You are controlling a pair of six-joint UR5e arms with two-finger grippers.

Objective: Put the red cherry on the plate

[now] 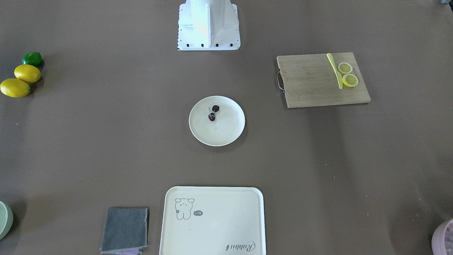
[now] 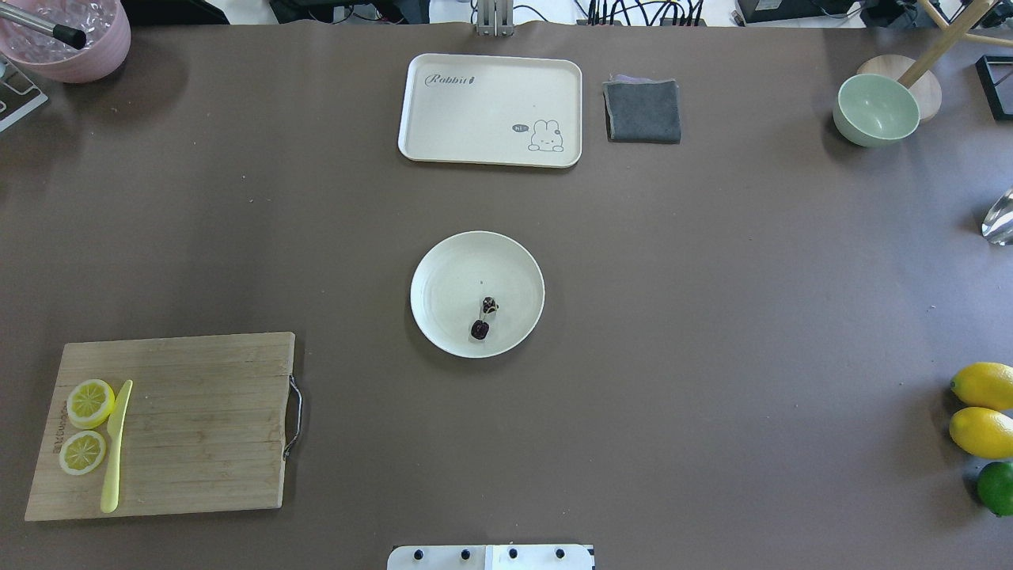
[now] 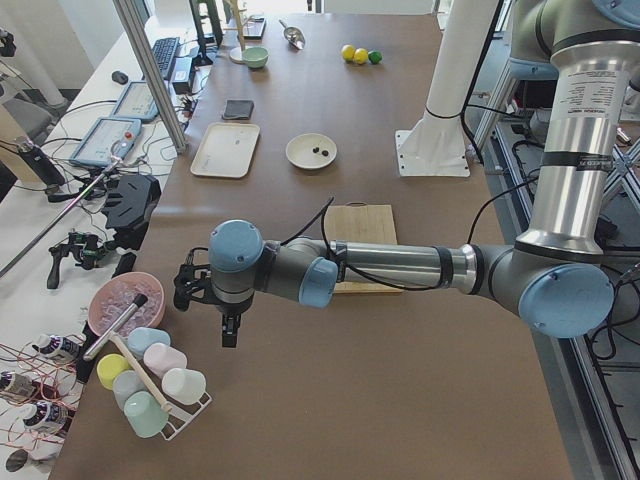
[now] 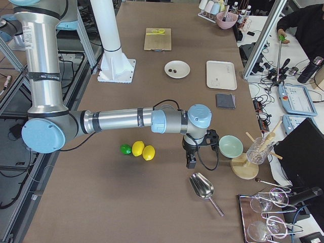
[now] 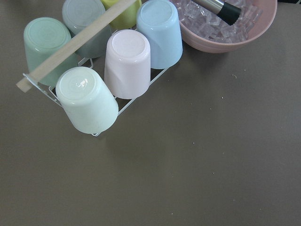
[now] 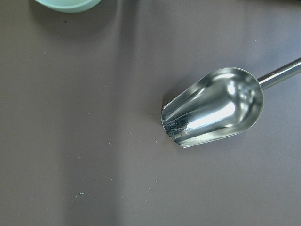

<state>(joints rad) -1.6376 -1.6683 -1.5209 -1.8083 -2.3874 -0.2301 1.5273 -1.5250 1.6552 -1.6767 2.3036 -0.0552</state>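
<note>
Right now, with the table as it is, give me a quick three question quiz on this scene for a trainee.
1. True or false: the cherry lies on the plate.
2. What lies beside the lemon slices on the board? A) a yellow knife B) a spoon C) a cloth
3. Which arm's wrist camera looks down on the scoop?

Key: 1 true; 2 A; 3 the right arm's.
</note>
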